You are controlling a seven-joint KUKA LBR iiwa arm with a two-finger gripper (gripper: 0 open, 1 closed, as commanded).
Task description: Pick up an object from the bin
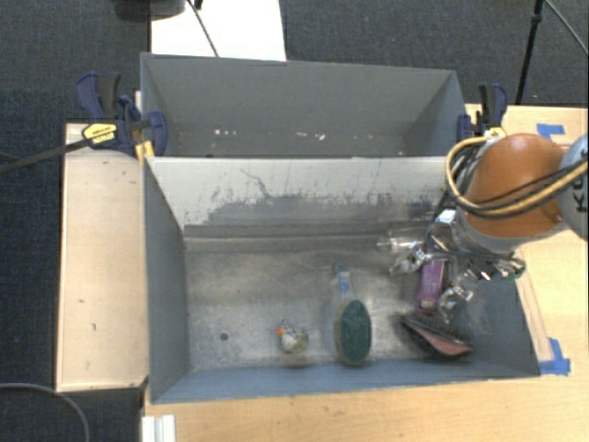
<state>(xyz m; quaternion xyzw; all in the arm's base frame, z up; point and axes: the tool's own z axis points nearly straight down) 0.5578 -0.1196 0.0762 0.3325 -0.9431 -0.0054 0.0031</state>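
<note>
End effector [429,276] at bin's [166,274] right side, open over purple block [431,288], beside dark flat pad [434,335]. Green brush [354,331] lies left. Block looks light, rigid, slick; grip across narrow sides seems safest.

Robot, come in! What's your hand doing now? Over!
Hand low at right of bin, over purple block. Close beside it, dark flat thing. Mid-bin, clear: green oval brush, small ball.
</note>
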